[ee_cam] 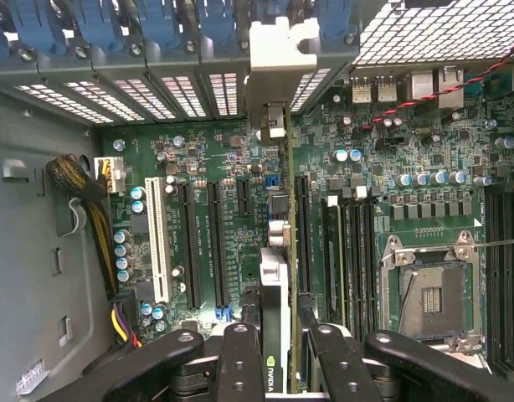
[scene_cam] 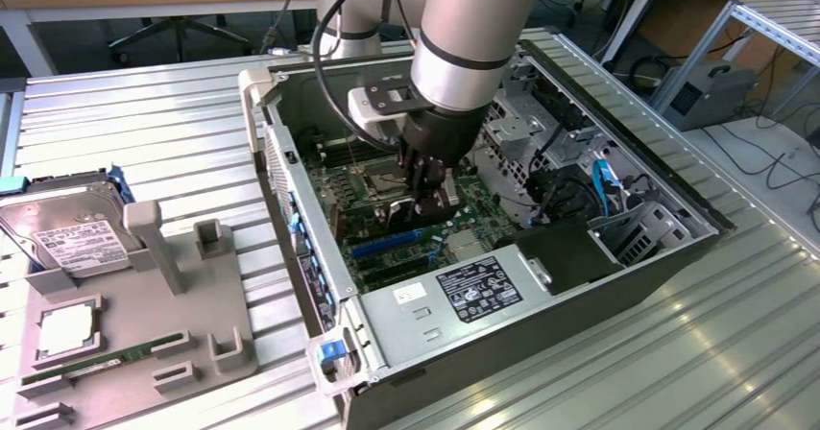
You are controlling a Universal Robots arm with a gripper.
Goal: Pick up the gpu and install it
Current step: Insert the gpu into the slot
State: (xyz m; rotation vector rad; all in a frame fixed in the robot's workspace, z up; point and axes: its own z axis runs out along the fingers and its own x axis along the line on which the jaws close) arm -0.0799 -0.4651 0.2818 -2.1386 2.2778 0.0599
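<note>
My gripper is down inside the open computer case, just above the green motherboard. In the wrist view the gpu stands on edge between my two black fingers, which are shut on it. Its silver bracket sits against the rear slot openings of the case. The card's lower edge runs along a long black slot in the motherboard; I cannot tell whether it is pressed fully in. In the exterior view my fingers hide most of the card.
A grey fixture at the exterior view's left holds a silver hard drive, a processor and a green memory stick. Inside the case are the power supply, cables, the processor socket and a white slot.
</note>
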